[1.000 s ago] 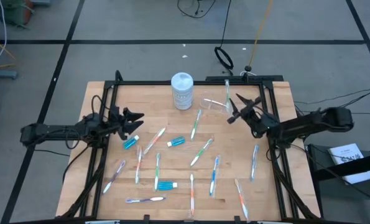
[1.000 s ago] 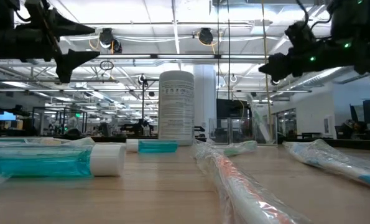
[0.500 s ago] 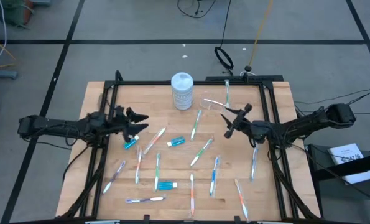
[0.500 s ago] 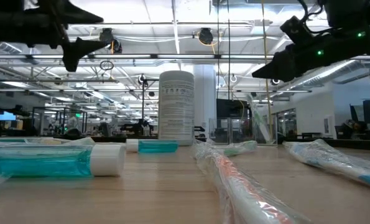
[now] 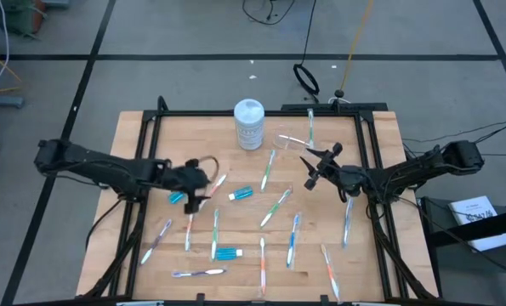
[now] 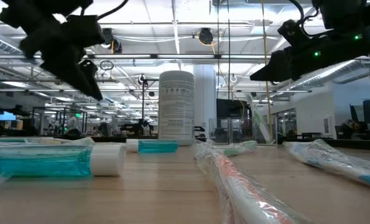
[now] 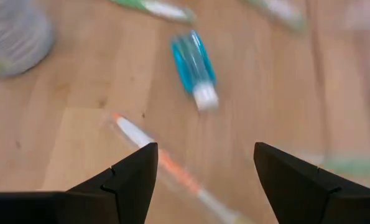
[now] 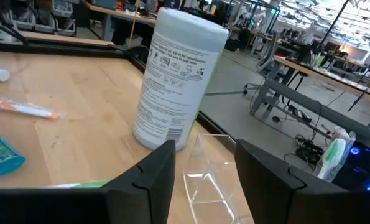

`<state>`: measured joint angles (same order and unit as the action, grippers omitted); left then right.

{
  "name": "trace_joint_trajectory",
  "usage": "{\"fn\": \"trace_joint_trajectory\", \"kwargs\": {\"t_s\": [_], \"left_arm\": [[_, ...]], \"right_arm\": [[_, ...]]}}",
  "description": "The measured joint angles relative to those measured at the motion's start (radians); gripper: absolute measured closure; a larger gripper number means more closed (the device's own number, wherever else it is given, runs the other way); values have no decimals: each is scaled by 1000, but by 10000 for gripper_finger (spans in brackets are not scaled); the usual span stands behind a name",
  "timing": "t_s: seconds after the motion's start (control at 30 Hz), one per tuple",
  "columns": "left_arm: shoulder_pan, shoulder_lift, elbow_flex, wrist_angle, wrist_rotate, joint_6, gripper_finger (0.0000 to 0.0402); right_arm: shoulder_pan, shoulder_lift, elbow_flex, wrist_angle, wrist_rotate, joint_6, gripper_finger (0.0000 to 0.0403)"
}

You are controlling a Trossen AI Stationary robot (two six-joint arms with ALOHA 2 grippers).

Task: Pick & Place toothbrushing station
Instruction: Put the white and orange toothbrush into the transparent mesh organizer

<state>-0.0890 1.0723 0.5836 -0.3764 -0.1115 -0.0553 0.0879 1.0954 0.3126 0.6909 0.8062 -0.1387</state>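
Observation:
Several slim toothbrushes [image 5: 275,206] and three small blue toothpaste tubes [image 5: 241,194] lie flat and scattered on the wooden table. The clear cup [image 5: 291,141] stands upright at the far middle, beside the white canister. My left gripper [image 5: 201,178] is open and empty, tipped downward above an orange-and-white toothbrush [image 7: 163,162] and a blue tube [image 7: 194,67]. My right gripper [image 5: 309,168] is open and empty in the air, just on the near side of the cup [image 8: 206,177]. In the low view both grippers hang well above the table: the left [image 6: 88,78] and the right [image 6: 265,71].
A white lidded canister [image 5: 248,124] stands upright at the far middle, next to the cup; it also shows in the right wrist view [image 8: 178,87]. A black frame [image 5: 261,112] runs along the table's far edge and sides. Bare wood shows at the far left corner [image 5: 138,132].
My left gripper has reached toward the near edge and a little toward the table's right. It has tipped from level to pointing downward over the brushes and tube. My right gripper has moved toward the near edge and slightly left, away from the cup. Nothing on the table has moved.

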Motion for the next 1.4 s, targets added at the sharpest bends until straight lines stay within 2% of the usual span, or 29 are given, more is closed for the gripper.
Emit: {"fn": "trace_joint_trajectory", "kwargs": {"t_s": [0.17,0.37,0.57,0.67,0.73,0.8,1.07,1.2,1.3,1.4], "left_arm": [[-77,108,60,-138,-47,479,131],[-125,242,99,-303,-153,1039,131],[-132,366,99,-224,-351,1438,131],[-132,400,99,-141,-387,1551,131],[-137,410,100,-116,-370,1625,131],[-144,416,101,-117,-324,1670,131],[-170,418,101,-118,-121,1673,131],[-166,445,104,-108,-106,1610,134],[-166,465,103,-102,-108,1558,158],[-166,472,103,-107,-111,1508,202]], "right_arm": [[0,0,0,-19,-30,1,245],[-1,0,0,-15,-78,-1,245],[-1,0,0,-15,-78,-2,245],[-1,0,0,-15,-79,-3,245],[-1,0,0,-15,-78,-3,245],[-1,0,0,-15,-78,-3,245],[-1,0,0,-39,-78,-4,245],[-1,0,0,-38,-78,-4,245],[-1,0,0,-38,-78,-4,245],[-1,0,0,-37,-79,-4,245]]}}
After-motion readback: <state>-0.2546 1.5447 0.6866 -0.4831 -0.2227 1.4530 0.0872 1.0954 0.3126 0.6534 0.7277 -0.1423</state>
